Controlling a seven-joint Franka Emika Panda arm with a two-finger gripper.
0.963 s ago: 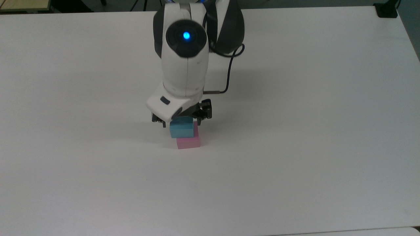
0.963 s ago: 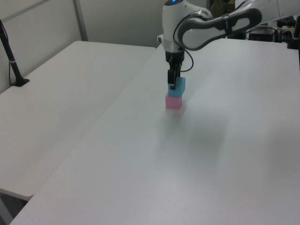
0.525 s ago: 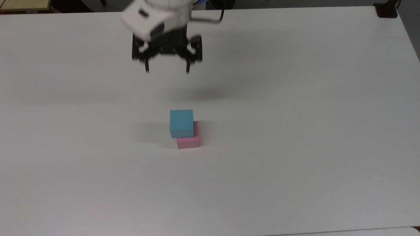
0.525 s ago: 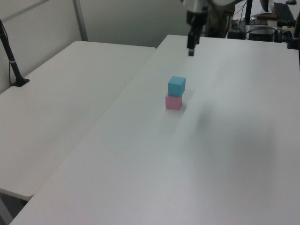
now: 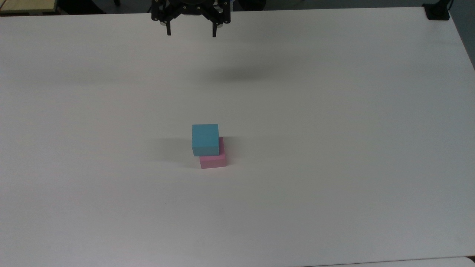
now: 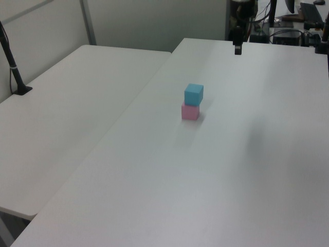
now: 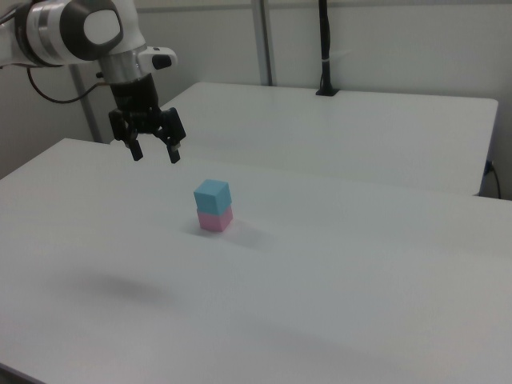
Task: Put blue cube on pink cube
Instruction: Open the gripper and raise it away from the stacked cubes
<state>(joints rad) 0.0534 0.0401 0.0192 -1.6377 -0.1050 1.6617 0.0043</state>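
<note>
The blue cube [image 5: 205,138] was seen resting on the pink cube [image 5: 213,161], slightly offset; the jaws of the gripper [image 5: 190,32] were held wide apart and empty, so the stack was judged done

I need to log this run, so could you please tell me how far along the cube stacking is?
Done: the blue cube sits on the pink cube, slightly off-centre toward the top view's left, on the white table. In hand: nothing; the gripper is open, raised and well apart from the stack. Left: nothing visible, unless the offset needs tidying.
</note>
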